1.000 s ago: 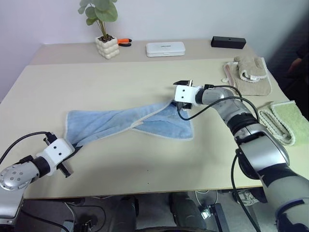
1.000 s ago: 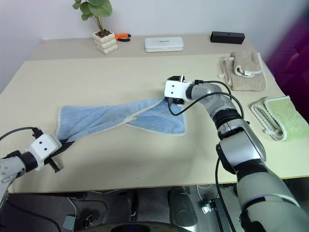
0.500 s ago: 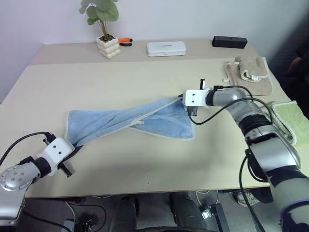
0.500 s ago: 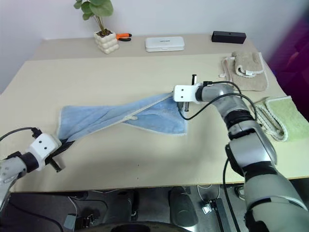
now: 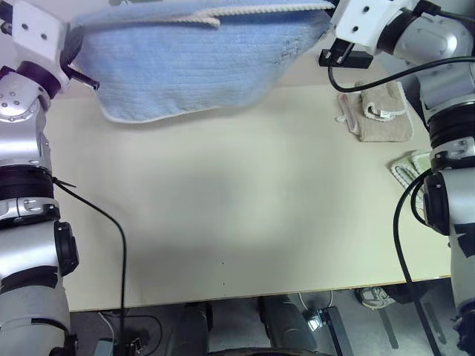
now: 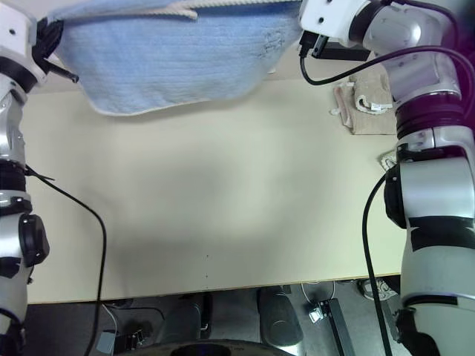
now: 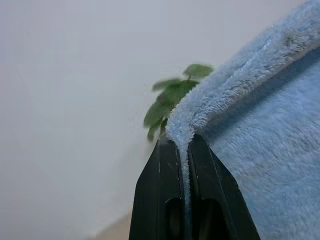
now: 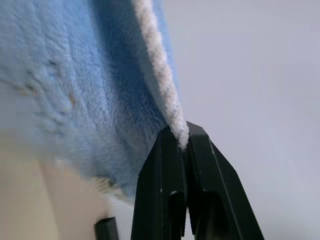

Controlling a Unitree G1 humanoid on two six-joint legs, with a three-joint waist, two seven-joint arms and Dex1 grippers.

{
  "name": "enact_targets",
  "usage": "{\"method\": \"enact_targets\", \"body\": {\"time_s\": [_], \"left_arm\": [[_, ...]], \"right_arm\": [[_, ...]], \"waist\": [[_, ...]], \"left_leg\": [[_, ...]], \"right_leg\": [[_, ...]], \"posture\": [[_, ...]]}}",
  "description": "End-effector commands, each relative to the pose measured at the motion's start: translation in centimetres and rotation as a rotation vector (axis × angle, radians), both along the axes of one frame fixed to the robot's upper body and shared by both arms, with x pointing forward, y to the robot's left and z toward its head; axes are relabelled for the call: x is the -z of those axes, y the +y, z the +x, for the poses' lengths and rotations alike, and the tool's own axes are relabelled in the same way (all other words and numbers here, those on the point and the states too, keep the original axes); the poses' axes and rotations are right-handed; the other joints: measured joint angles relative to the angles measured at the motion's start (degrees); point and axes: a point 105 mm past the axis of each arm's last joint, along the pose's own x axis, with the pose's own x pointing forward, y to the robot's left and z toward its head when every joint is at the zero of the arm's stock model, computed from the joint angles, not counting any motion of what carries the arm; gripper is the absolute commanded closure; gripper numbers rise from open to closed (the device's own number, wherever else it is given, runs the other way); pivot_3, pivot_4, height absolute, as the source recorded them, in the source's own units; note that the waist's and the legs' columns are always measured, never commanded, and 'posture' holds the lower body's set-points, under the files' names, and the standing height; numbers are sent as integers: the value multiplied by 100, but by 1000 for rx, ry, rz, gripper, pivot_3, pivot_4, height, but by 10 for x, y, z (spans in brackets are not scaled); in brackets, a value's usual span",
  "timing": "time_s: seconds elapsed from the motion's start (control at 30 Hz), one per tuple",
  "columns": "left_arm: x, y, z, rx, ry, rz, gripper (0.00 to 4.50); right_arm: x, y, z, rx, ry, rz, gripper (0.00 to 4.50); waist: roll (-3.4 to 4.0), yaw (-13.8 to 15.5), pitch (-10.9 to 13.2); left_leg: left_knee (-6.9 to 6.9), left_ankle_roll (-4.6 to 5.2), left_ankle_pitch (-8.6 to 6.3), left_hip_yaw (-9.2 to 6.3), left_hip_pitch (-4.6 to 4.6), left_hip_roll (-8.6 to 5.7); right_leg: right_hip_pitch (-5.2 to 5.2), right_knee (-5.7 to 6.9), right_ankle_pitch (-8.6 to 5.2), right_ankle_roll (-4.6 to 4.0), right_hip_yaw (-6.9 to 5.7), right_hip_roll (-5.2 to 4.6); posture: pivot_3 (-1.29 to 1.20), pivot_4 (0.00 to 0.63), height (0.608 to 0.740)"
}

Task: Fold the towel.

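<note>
- Light blue towel (image 5: 189,63) hanging across the top of the head-camera frame, stretched between upper left and upper right, clear of the table (image 5: 237,215) below.
- Top hem with white stitched edging (image 5: 245,10) along the very top of the frame; lower edge sagging in a curve, deepest toward the left, ending above the table's far half.
- Left gripper (image 7: 184,145) at upper left of the head view, black fingers pressed together on a folded corner of the towel, cloth pinched in the narrow slit between them.
- Right gripper (image 8: 183,134) at upper right of the head view, fingers likewise squeezed onto the white-edged hem, blue pile falling away beside them.
- Leaves of a green plant (image 7: 172,97) behind the towel's edge in the left wrist view, against a pale wall.
- Beige cloth (image 5: 378,111) lying on the table at right of the head view, below the right gripper and apart from the towel.
- Sliver of light green cloth (image 5: 407,165) at the right table edge, just nearer the front edge than the beige one, partly hidden by the right arm.
- Black box (image 5: 356,58) at upper right, partly covered by the right gripper.
</note>
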Motion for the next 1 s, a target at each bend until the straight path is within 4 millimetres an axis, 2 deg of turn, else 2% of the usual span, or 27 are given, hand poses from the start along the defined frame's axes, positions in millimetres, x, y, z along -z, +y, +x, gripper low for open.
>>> {"method": "enact_targets", "body": {"time_s": [0.03, 0.13, 0.23, 0.3, 0.33, 0.37, 0.5, 0.6, 0.63, 0.7, 0.8, 0.9, 1.0], "left_arm": [[32, 1, -16, 89, 127, 99, 4500], [90, 2, -49, 183, 355, 161, 4500], [119, 2, -80, 223, 500, 181, 4500], [131, 1, -97, 240, 580, 168, 4500], [143, 0, -111, 255, 653, 160, 4500], [150, -1, -122, 266, 704, 153, 4500], [172, -7, -159, 319, 887, 144, 4500], [177, -8, -171, 337, 950, 138, 4500], [181, -8, -171, 340, 969, 131, 4500], [186, -7, -168, 337, 983, 116, 4500], [189, -8, -154, 334, 960, 110, 4500], [192, -9, -133, 319, 930, 128, 4500], [194, -13, -111, 322, 904, 138, 4500]], "right_arm": [[18, 4, -20, -114, 119, 5, 4441], [76, -1, -48, -174, 373, -44, 4441], [115, -9, -77, -173, 572, -60, 4441], [131, -15, -95, -161, 681, -49, 4441], [145, -23, -111, -149, 787, -41, 4441], [155, -27, -124, -140, 863, -36, 4441], [181, -41, -171, -112, 1125, -13, 4441], [186, -42, -188, -106, 1198, -3, 4441], [185, -42, -185, -97, 1175, 13, 4441], [183, -42, -177, -86, 1132, 36, 4441], [182, -43, -158, -63, 1067, 52, 4441], [185, -44, -139, -43, 1038, 49, 4441], [193, -47, -126, -26, 1036, 40, 4441]], "waist": [[1, -36, 1], [2, -60, 0], [4, -2, 2], [4, 42, 5], [5, 103, 6], [6, 154, 7], [-8, 243, 22], [-15, 251, 27], [-18, 235, 28], [-18, 203, 27], [-20, 185, 26], [-26, 189, 23], [-28, 228, 21]], "left_leg": [[-4, -3, 2, 2, -4, 1], [2, -19, 11, 1, -62, 7], [9, -24, 13, -1, -117, 6], [25, -13, 7, -3, -136, 5], [36, -12, 7, -5, -138, 1], [48, -11, 7, -7, -136, 1], [81, -2, 1, -7, -25, 3], [104, -3, 1, 3, 25, 10], [105, -2, 1, 3, 28, 11], [99, -15, -6, 3, 29, 19], [109, 5, 10, 38, 29, 14], [112, 11, 14, 49, 21, 8], [95, 13, 13, 45, -10, 8]], "right_leg": [[-7, 1, 0, 0, 0, 0], [-72, 15, 0, 0, -1, 0], [-128, 19, 0, -1, -4, -9], [-140, 18, 0, -1, -6, -12], [-140, 20, 0, -2, -8, -14], [-127, 24, 2, -6, -11, -11], [15, -1, -16, -39, -19, -8], [73, -22, -15, -61, -14, -8], [78, -25, -14, -64, -14, -8], [84, -101, 22, -123, -15, -10], [78, -94, 37, -137, -16, -37], [68, -93, 73, -100, -17, -39], [27, -82, 94, -15, -24, -37]], "posture": [[0, 150, 734], [0, 150, 734], [0, 150, 734], [0, 150, 734], [0, 150, 734], [0, 150, 734], [0, 150, 734], [0, 150, 734], [0, 150, 734], [0, 150, 734], [0, 150, 734], [0, 150, 734], [0, 150, 734]]}}
